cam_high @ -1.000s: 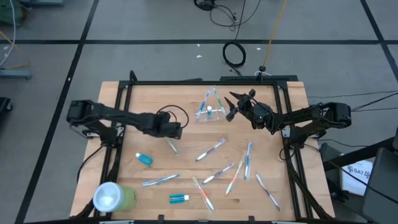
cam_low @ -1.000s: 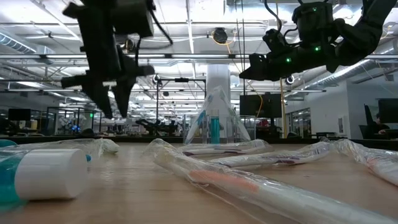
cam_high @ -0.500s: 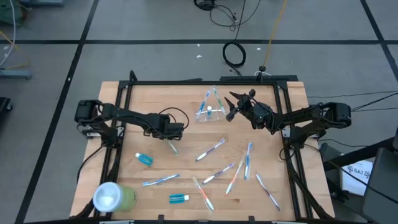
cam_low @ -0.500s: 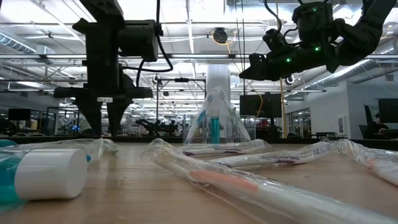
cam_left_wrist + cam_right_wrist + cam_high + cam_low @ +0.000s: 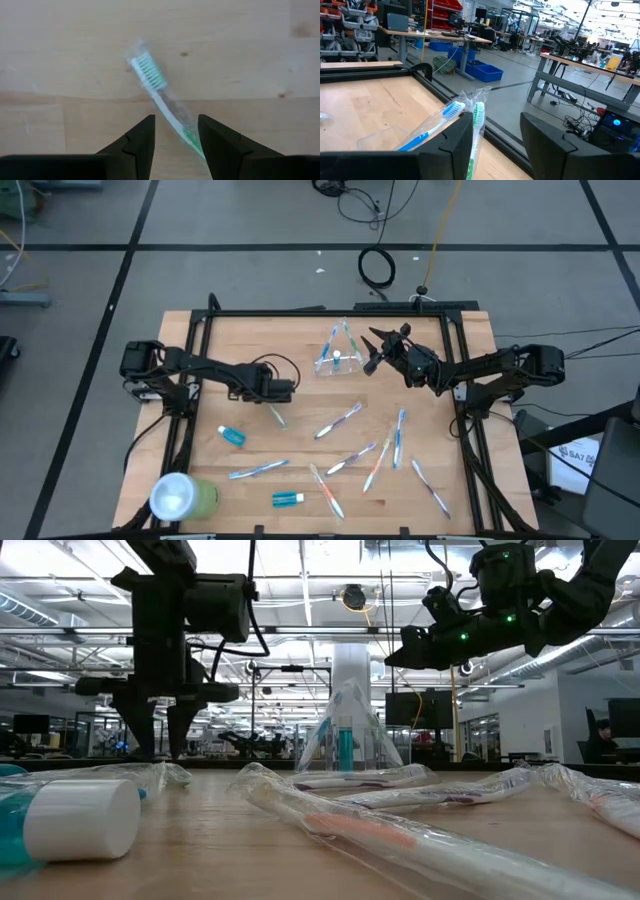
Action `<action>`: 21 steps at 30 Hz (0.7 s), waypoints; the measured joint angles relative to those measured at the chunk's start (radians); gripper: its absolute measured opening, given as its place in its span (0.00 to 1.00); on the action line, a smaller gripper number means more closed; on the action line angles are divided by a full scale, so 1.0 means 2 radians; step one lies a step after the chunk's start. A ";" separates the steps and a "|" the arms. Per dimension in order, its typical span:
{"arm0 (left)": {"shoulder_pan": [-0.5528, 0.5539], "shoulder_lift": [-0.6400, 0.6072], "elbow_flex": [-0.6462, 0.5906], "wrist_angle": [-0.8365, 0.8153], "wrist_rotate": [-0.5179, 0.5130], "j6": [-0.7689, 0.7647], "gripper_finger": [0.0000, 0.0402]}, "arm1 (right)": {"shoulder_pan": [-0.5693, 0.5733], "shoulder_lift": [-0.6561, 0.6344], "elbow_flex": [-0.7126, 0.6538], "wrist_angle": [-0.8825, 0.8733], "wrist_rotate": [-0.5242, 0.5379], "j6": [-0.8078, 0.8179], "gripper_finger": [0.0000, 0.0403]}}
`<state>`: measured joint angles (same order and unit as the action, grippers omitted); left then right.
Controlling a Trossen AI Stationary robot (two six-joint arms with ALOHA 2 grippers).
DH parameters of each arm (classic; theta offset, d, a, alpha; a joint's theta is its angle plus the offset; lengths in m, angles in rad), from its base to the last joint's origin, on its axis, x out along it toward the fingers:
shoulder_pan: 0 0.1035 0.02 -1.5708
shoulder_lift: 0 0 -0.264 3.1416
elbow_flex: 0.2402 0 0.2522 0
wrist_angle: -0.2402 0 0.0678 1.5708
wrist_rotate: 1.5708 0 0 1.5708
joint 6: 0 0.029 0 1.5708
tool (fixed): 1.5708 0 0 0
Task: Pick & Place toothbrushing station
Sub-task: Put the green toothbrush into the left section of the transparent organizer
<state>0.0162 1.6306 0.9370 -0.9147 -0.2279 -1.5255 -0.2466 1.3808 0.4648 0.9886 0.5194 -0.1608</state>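
Note:
The transparent cup (image 5: 334,361) lies at the table's far middle with two wrapped toothbrushes (image 5: 341,338) sticking out of it; it also shows in the low view (image 5: 345,745). My right gripper (image 5: 367,352) is open and raised, just right of the cup, and the brush heads (image 5: 465,112) show in front of its fingers. My left gripper (image 5: 281,392) is open, points steeply down and stands low over the table (image 5: 160,745). Its fingers stand on either side of a wrapped green-and-white toothbrush (image 5: 152,87) that lies flat on the wood, without touching it.
Several wrapped toothbrushes (image 5: 340,420) lie scattered over the table's middle and near right. Two small blue mouthwash bottles (image 5: 232,435) (image 5: 288,498) and an opaque light-green cup (image 5: 180,498) lie at the near left. Black frame rails (image 5: 462,380) run along the table's sides.
My left gripper has tipped to point more steeply down and has gone down toward the table, over the green-and-white toothbrush. My right gripper has kept still.

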 joint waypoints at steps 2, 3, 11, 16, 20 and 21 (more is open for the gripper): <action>0.000 0.000 -0.010 0.000 0.010 -0.008 0.38 | 0.000 0.000 0.000 0.000 0.000 0.000 0.39; 0.000 0.000 -0.016 0.000 0.012 -0.013 0.38 | 0.000 0.000 0.000 0.000 0.000 0.000 0.39; 0.019 0.000 -0.043 0.003 0.013 -0.010 0.38 | 0.000 0.000 0.000 0.000 0.000 0.000 0.39; 0.030 -0.002 -0.061 0.028 -0.003 0.036 0.38 | 0.000 0.000 0.000 0.000 0.000 0.000 0.39; 0.040 -0.003 -0.078 0.078 -0.010 0.081 0.32 | 0.000 0.000 0.000 0.000 0.000 0.000 0.39; 0.043 -0.003 -0.078 0.083 -0.010 0.088 0.30 | 0.000 0.000 0.000 0.000 0.000 0.000 0.39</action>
<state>0.1025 1.6253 0.7809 -0.7486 -0.2474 -1.3486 -0.2466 1.3808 0.4648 0.9886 0.5195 -0.1608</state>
